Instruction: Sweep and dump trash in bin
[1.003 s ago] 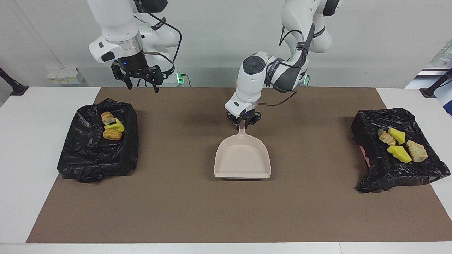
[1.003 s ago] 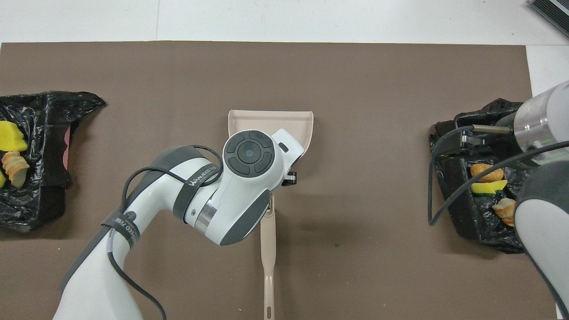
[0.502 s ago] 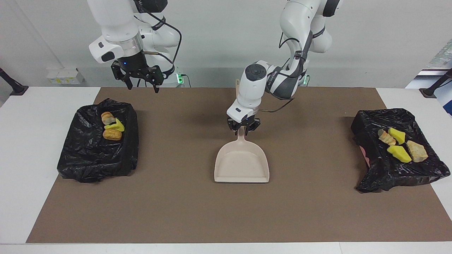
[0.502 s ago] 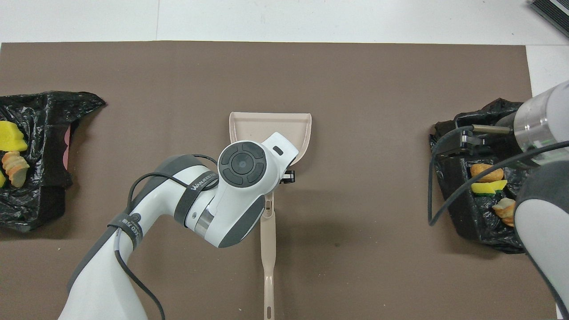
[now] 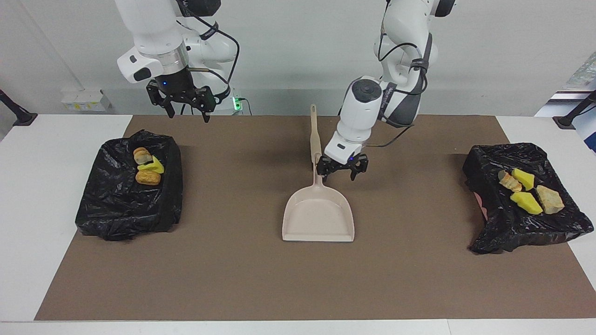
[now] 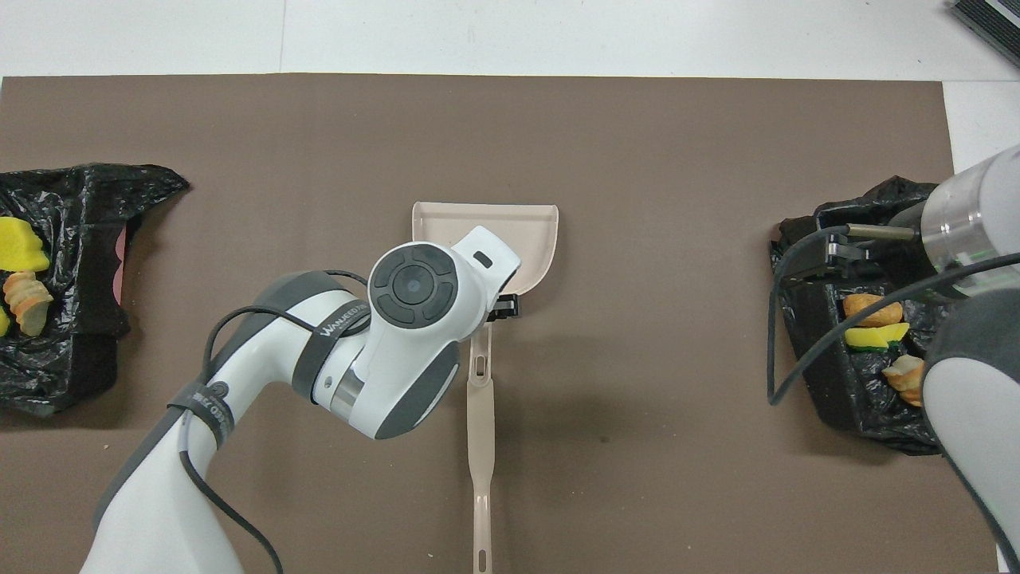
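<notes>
A beige dustpan lies flat on the middle of the brown mat, its long handle pointing toward the robots. My left gripper is open and hangs low just beside the base of the handle, toward the left arm's end, holding nothing. In the overhead view the left wrist covers part of the dustpan. My right gripper is open and empty, raised over the mat's edge near the bin at the right arm's end. The trash lies in two bins: three pieces in one, several pieces in the other.
A black bag-lined bin stands at the right arm's end of the mat, and another bin at the left arm's end. The brown mat covers most of the white table. No brush shows.
My left gripper has opened, let go of the dustpan handle and shifted toward the left arm's end. The dustpan stayed in the same place on the mat and now rests. The right arm has not moved.
</notes>
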Tool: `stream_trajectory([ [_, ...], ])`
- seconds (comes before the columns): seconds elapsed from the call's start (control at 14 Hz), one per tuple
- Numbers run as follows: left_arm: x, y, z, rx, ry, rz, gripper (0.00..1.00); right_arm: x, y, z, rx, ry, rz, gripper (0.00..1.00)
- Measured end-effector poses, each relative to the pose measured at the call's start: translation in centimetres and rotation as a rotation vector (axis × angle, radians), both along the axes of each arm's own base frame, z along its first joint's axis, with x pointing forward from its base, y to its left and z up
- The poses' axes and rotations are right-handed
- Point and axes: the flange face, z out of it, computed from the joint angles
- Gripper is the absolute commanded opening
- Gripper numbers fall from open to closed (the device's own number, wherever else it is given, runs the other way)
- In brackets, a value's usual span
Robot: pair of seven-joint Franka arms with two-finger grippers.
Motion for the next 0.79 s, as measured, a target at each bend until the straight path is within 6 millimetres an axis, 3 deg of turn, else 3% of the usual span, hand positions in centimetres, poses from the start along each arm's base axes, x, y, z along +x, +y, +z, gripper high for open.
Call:
stream_trajectory([
  [0.29, 3.8, 7.9, 3.7, 0.042, 0.029, -0.107, 1.00, 0.0, 0.0, 0.0, 0.000, -0.001, 0.000, 1.00],
  [0.43, 5.2, 12.8, 6.0, 0.054, 0.037, -0.147, 1.00, 0.0, 0.0, 0.1, 0.000, -0.001, 0.000, 1.00],
  [0.79, 5.2, 23.2, 10.2, 0.073, 0.055, -0.205, 1.00, -0.1, 0.0, 0.2, 0.000, -0.003, 0.000, 1.00],
])
